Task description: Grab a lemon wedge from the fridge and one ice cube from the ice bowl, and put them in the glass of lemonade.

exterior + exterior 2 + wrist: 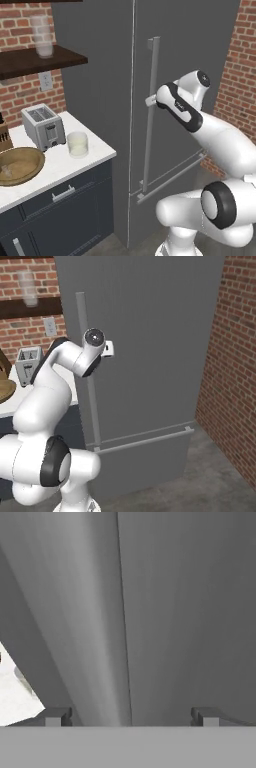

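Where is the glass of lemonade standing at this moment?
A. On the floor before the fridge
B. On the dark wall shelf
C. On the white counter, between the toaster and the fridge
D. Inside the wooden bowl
C: the glass of lemonade stands on the white counter, to the right of the toaster and left of the closed fridge.

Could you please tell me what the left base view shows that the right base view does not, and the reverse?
Left base view alone: the glass of lemonade on the white counter, most of the ice bowl, and the dark cabinet drawer with its handle.
Right base view alone: the brick wall and grey floor to the fridge's right.
Both: the closed fridge, its long bar handle, the toaster, and the tool with open jaws at the handle.
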Robot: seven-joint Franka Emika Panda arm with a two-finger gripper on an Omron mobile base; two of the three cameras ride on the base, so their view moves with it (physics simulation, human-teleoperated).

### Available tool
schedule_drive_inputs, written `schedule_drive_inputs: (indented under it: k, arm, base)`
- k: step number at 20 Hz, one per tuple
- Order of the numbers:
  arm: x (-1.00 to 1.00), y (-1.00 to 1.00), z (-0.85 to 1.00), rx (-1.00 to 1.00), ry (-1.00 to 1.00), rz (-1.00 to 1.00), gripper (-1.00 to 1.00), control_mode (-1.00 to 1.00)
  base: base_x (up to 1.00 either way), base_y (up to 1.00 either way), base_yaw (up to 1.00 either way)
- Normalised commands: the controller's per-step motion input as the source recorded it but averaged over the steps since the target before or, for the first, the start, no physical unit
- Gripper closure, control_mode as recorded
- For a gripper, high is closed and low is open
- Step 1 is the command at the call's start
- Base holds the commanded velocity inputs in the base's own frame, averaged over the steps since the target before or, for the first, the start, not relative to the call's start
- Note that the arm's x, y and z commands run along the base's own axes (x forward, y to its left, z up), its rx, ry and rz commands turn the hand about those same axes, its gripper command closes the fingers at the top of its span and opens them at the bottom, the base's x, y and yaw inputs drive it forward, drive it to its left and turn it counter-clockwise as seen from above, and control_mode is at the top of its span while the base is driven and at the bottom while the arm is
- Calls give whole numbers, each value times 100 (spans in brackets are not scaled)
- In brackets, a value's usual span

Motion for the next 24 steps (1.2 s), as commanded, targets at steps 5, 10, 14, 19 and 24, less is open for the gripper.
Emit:
schedule_drive_inputs:
  k: [5, 10, 14, 19, 24]
  arm:
    - [-4, 43, -20, 0, -18, 2, -100, -100]
    - [-2, 38, 0, 0, -14, 1, -100, -100]
    - [20, 20, 0, 0, -1, 0, -100, -100]
    - [61, 1, 0, 0, 0, 0, -100, -100]
    - [38, 1, 0, 0, 2, 0, -100, -100]
  base:
    - [0, 0, 0]
    - [0, 0, 0]
    - [0, 0, 0]
    - [0, 0, 0]
    - [0, 0, 0]
